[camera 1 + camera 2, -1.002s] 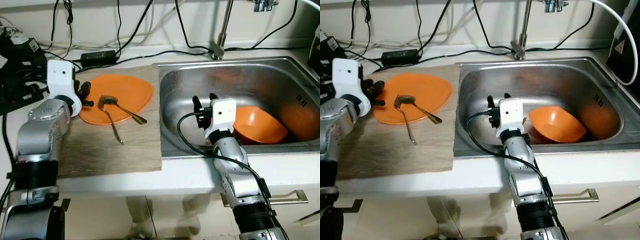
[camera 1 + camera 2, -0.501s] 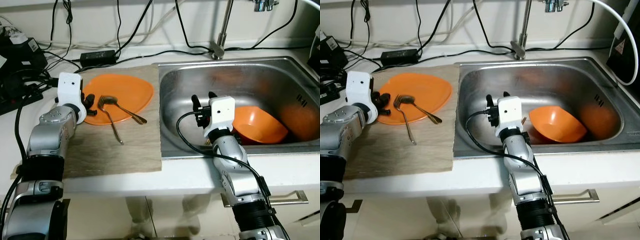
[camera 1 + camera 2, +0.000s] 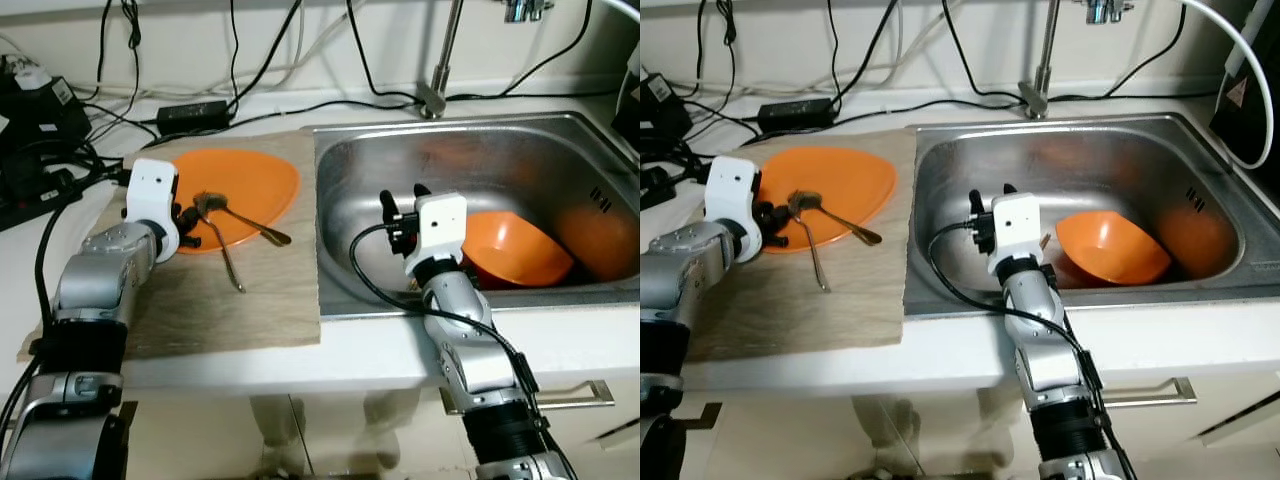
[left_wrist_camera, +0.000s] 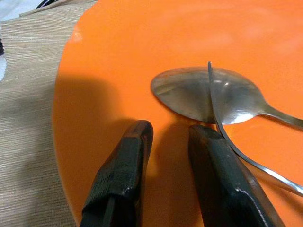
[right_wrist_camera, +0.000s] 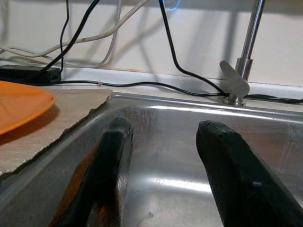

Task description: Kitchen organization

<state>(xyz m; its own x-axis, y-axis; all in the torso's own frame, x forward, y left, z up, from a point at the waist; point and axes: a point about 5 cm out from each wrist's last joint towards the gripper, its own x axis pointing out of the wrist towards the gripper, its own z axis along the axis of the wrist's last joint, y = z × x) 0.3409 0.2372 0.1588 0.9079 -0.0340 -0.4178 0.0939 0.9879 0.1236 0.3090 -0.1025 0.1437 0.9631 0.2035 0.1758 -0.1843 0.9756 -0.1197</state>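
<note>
Spoon (image 4: 208, 97) on orange plate (image 4: 142, 56), just beyond left claw (image 4: 171, 135) tips

Orange plate (image 3: 245, 190), silver spoon (image 4: 208, 97) and fork (image 3: 228, 262); beige streaky-grained mat (image 3: 250, 300); white worktop (image 3: 300, 355); steel-grey sink (image 3: 380, 170) with orange bowl (image 3: 515, 245); black cables (image 3: 300, 50).

A white tabletop (image 3: 250, 355) holds a brown mat (image 3: 250, 300) on the left and a shiny metal sink (image 3: 345, 160) on the right. An orange plate (image 3: 250, 180) sits on the mat. Black wires (image 3: 300, 108) and a black box (image 3: 193, 113) lie along the back by the wall.
</note>
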